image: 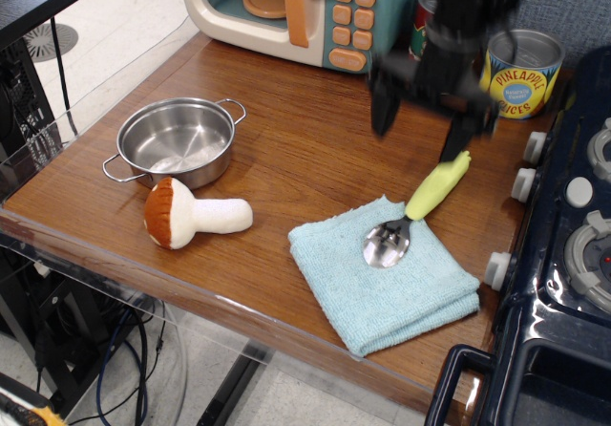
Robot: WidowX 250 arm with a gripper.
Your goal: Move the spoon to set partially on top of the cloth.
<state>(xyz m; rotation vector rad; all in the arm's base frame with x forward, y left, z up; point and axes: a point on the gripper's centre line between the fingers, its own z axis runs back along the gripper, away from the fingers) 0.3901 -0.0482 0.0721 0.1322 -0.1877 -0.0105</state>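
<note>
The spoon (412, 212) lies with its silver bowl on the light blue cloth (382, 272) and its yellow-green handle reaching off the cloth's far edge over the wood. My gripper (420, 132) is open and empty. It hangs blurred above the table behind the spoon, its two fingers spread wide apart, clear of the handle.
A steel two-handled pot (178, 141) and a toy mushroom (193, 215) sit at the left. A toy microwave (296, 8), a tomato sauce can and a pineapple can (518, 73) stand at the back. A dark toy stove (563, 254) borders the right edge.
</note>
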